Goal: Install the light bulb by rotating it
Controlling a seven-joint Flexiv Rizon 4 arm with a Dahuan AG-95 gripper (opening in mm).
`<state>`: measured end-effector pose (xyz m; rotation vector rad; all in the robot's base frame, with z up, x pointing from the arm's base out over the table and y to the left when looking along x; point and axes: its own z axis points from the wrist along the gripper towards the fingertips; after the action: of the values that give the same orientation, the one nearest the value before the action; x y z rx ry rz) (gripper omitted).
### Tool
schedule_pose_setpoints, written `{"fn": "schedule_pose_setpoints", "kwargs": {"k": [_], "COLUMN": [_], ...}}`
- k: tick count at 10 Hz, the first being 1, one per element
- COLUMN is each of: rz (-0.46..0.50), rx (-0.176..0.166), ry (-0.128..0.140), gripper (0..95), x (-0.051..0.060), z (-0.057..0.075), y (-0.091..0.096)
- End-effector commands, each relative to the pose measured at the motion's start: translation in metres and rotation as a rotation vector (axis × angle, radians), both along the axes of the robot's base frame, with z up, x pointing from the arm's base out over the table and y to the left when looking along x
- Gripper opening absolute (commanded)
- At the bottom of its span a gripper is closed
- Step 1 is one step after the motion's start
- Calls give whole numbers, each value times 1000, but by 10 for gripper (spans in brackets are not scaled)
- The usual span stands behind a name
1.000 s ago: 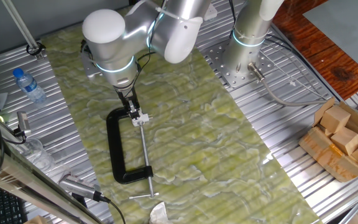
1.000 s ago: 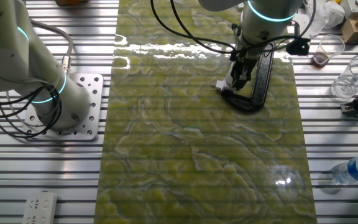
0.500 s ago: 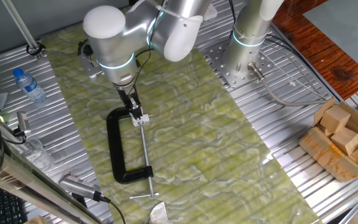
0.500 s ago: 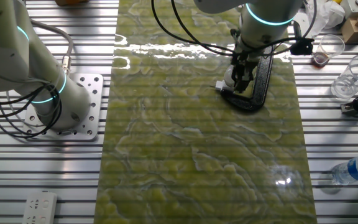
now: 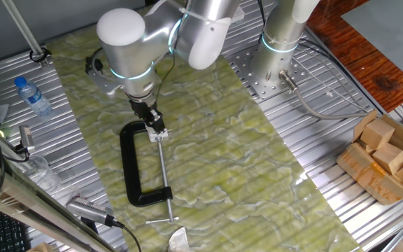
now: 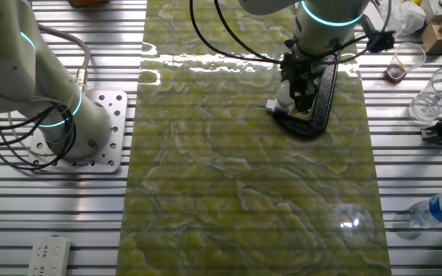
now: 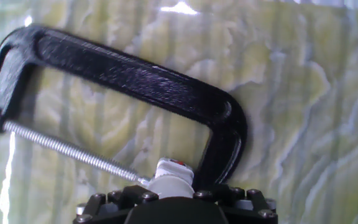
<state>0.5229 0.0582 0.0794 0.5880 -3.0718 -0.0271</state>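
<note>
Gripper (image 6: 298, 98) sits closed on the light bulb (image 6: 283, 95) (jaws mostly hidden, so we judge). Bulb stands upright in the socket (image 5: 161, 133) at the C-clamp's (image 5: 133, 168) 12 o'clock end, directly below the gripper, twist axis vertical.

Right under the gripper (image 5: 153, 124), the black C-clamp (image 5: 129, 168) boxes things in: its frame curves to one side of the jaws, and its threaded screw (image 5: 163, 164) runs away from them. Beyond the clamp, the green marbled mat (image 5: 243, 168) lies open all around.
</note>
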Motion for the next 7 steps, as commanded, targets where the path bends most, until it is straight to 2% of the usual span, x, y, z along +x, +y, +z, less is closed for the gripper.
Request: {"fn": "schedule_pose_setpoints", "kwargs": {"k": [1,4,7], "rz": [407,513,578], "rx": [7,6,6], "ry": [-31,-33,-37], "gripper": [760,760,760], "x": [-2,-1,4], "z": [1,1,1], "y": [6,6,6]}}
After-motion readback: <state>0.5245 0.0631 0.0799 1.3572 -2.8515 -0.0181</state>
